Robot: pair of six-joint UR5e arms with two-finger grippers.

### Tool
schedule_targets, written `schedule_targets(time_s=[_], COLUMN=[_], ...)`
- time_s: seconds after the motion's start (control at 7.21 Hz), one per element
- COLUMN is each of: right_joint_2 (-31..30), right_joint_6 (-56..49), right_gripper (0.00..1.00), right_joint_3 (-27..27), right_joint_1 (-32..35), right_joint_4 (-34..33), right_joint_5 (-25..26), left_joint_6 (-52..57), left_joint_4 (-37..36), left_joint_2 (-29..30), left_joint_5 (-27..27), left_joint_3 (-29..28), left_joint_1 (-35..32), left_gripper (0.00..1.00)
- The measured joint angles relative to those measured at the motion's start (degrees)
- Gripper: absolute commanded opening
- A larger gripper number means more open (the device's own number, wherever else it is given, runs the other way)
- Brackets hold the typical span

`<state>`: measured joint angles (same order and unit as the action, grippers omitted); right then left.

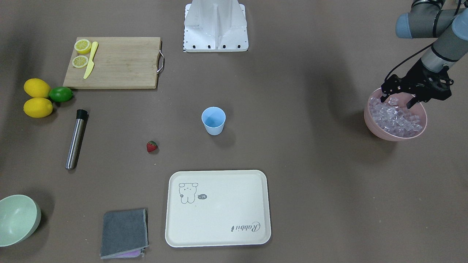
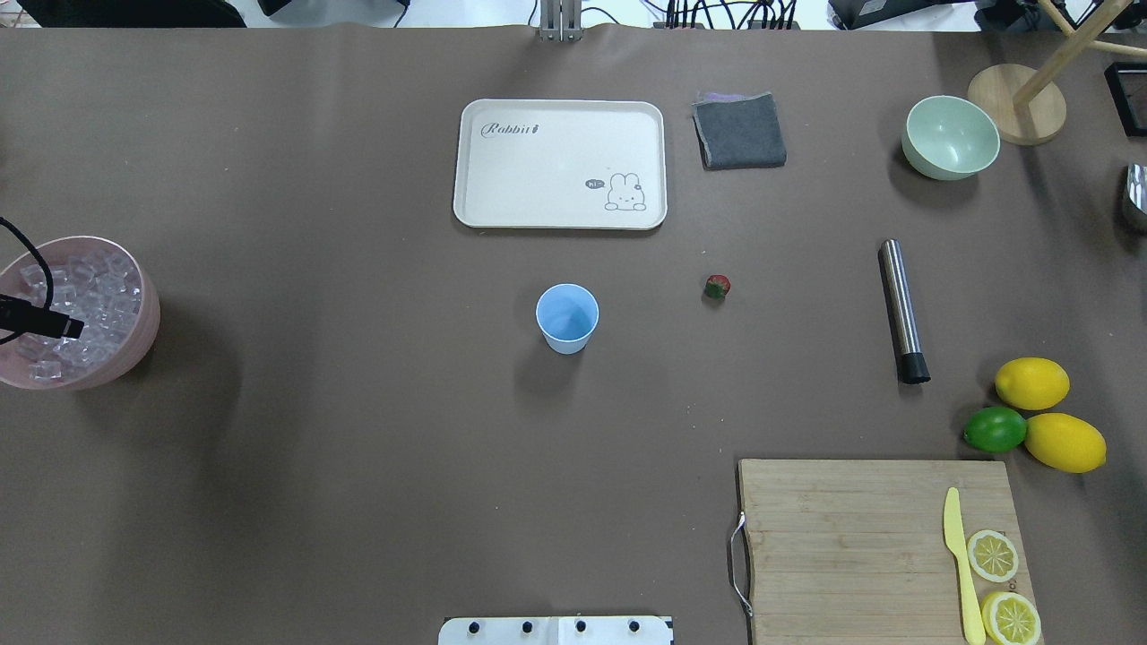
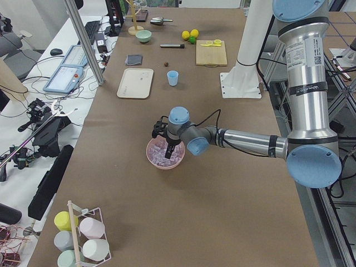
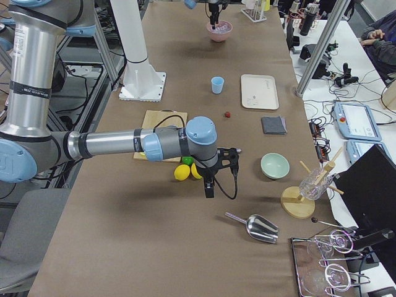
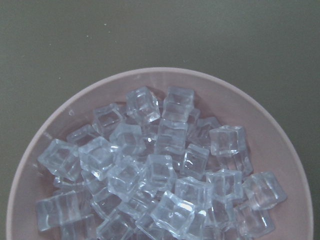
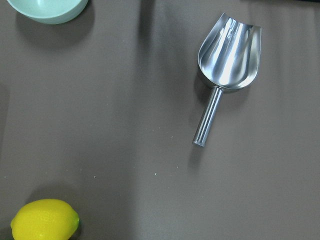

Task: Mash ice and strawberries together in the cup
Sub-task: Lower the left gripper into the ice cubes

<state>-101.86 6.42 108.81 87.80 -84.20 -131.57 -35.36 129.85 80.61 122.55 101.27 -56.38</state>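
Currently the cup [image 1: 213,120] stands upright on the worktop [image 1: 310,164], mouth up, and serves as the reference for all positions. Strawberry [image 1: 151,146]: lies on the worktop near the cup, on the robot's right of it and a little toward the operators' side, not touching it. Ice [image 1: 396,117]: heaped in a pink bowl [image 1: 380,130], well apart from the cup on the robot's left; the left wrist view shows the cubes piled loosely across the bowl. Left fingers [image 1: 413,101]: spread wide, pointing down over the robot-side half of the bowl, tips at the level of the top cubes; no cube is clamped between them, and I cannot tell whether the tips touch the ice. Right fingers [image 4: 209,185]: well apart from the cup on the robot's right, past the lemons [image 1: 37,98] and hanging over the worktop; they show only in the side view, and they are spread wide. The right wrist view looks down on a steel scoop [image 6: 227,55] lying flat. Steel rod with a black cap [image 1: 75,139]: lying beyond the strawberry from the cup. Cream tray [image 1: 219,235]: on the operators' side of the cup, near it. Cutting board [image 1: 120,62]: on the robot's side of the cup, to the robot's right.
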Motion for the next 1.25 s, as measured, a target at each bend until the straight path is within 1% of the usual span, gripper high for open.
schedule_targets(time_s=[0.14,0.69,0.83,1.25], right_joint_2=[0.0,-0.16,-0.22,-0.26], right_joint_6=[0.0,-0.06,-0.06,0.0], right_gripper=[1.0,1.0,1.0,1.0], right_joint_3=[0.0,0.0,0.0,-0.07], right_joint_1=[0.0,0.0,0.0,0.0], right_joint_4=[0.02,0.03,0.03,0.01], right_joint_5=[0.02,0.09,0.09,0.16], left_joint_6=[-0.29,-0.49,-0.5,-0.29], left_joint_4=[0.16,0.36,0.39,0.44], left_joint_2=[0.3,1.75,1.79,1.83], left_joint_5=[-0.35,-0.46,-0.47,-0.53], left_joint_3=[-0.25,-1.94,-2.04,-2.11], left_joint_1=[0.38,0.57,0.57,0.57], left_gripper=[0.94,0.93,0.9,0.9])
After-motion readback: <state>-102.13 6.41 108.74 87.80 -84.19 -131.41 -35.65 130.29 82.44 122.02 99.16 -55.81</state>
